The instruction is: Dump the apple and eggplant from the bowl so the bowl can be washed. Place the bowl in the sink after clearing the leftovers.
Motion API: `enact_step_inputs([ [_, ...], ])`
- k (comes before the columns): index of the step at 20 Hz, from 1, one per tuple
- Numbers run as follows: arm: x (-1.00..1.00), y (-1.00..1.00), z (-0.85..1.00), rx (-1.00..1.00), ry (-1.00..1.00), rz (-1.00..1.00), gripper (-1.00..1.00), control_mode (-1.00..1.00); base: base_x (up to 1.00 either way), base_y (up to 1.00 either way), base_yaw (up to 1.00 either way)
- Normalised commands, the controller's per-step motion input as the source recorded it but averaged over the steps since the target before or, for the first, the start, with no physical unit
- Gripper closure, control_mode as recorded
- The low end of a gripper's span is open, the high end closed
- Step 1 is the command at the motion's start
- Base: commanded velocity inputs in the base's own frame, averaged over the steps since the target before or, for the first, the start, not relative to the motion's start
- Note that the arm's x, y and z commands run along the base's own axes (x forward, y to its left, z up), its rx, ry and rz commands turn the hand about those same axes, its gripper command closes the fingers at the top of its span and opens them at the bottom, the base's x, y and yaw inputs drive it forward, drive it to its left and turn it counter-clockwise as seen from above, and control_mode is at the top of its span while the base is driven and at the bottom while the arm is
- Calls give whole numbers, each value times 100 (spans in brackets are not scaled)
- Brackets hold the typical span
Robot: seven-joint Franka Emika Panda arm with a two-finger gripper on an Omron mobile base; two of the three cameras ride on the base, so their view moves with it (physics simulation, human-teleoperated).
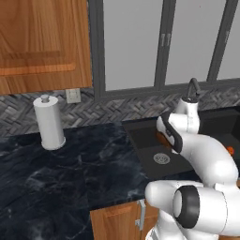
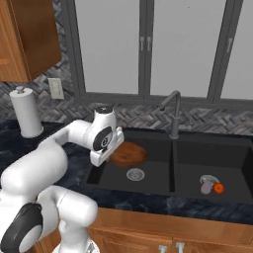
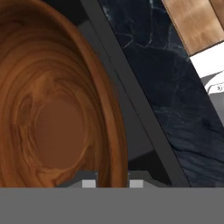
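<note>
From the left base view, the white jointed arm is reaching forward over the black double-basin sink (image 1: 150, 140) set into the dark marbled surface (image 1: 61, 173), and its bulk is hiding most of the wide round brown wooden bowl (image 1: 162, 138), of which only a thin sliver is showing beside the wrist; a small spot of the round red-orange apple (image 1: 230, 150) is peeking out at the arm's right edge, a white paper-towel roll (image 1: 48, 122) is standing upright near the back wall, and the dark curved gooseneck faucet (image 1: 192, 87) is rising behind the arm. From the right base view, the tool (image 2: 109, 153) is hanging over the left basin with the bowl at its tip, tilted above the round silver drain (image 2: 135, 173), while the apple (image 2: 219, 188) and the pale greyish-purple oblong eggplant (image 2: 207, 184) are lying side by side, touching or nearly so, on the floor of the right basin. From the hand view, the bowl (image 3: 52, 109) is looming large, its glossy inside facing the camera, and its rim is running down between the two finger tips, so the tool (image 3: 112, 183) is sitting clamped on that rim.
</note>
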Motion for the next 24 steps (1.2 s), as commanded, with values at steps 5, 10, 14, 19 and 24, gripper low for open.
enact_step_inputs([
  [5, 38, 0, -9, 0, 0, 0, 100, -100, 0, 0, 0],
  [10, 15, -2, -24, 0, 8, 0, 100, -100, 0, 0, 0],
  [14, 2, -18, -36, 1, 10, -2, 100, -100, 0, 0, 0],
  [19, 18, -20, -34, 0, 13, -5, 100, -100, 0, 0, 0],
  [24, 35, -8, -33, 0, 5, -5, 100, -100, 0, 0, 0],
])
